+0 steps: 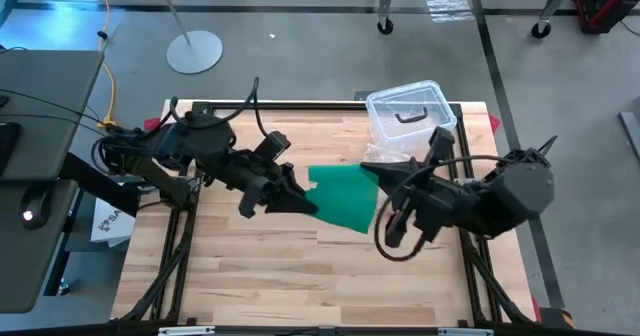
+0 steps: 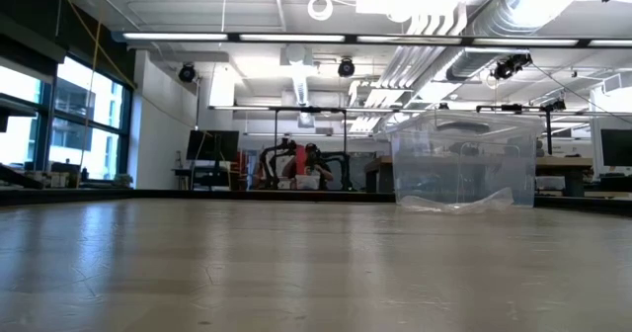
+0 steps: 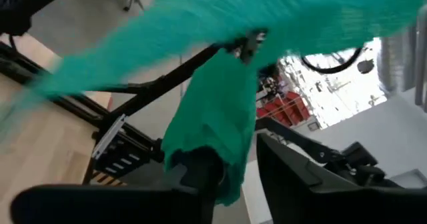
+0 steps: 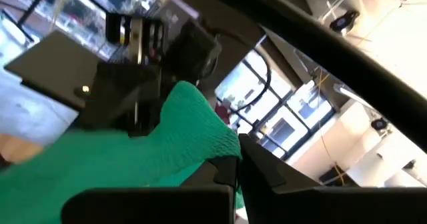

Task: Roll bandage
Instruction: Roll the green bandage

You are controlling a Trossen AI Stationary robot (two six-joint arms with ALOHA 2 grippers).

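The bandage (image 1: 343, 198) hangs stretched above the tabletop (image 1: 300, 266) — right end effector (image 1: 377, 173) clamped on it, left end effector (image 1: 305, 201) gripping its other end, fingers slightly parted.

Grey floor (image 1: 300, 16), white lamp base (image 1: 194, 51), windows (image 2: 59, 115), ceiling striplights (image 2: 247, 37).

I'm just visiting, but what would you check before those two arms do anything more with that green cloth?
1. Bandage lifted off the table: ok, absent from the low view.
2. Right gripper shut on the bandage: ok.
3. Left gripper grip firm: cannot tell, cloth lies between its fingers.
4. Bandage rolled: not ok, spread flat.
5. Clear box apart from the bandage: ok.
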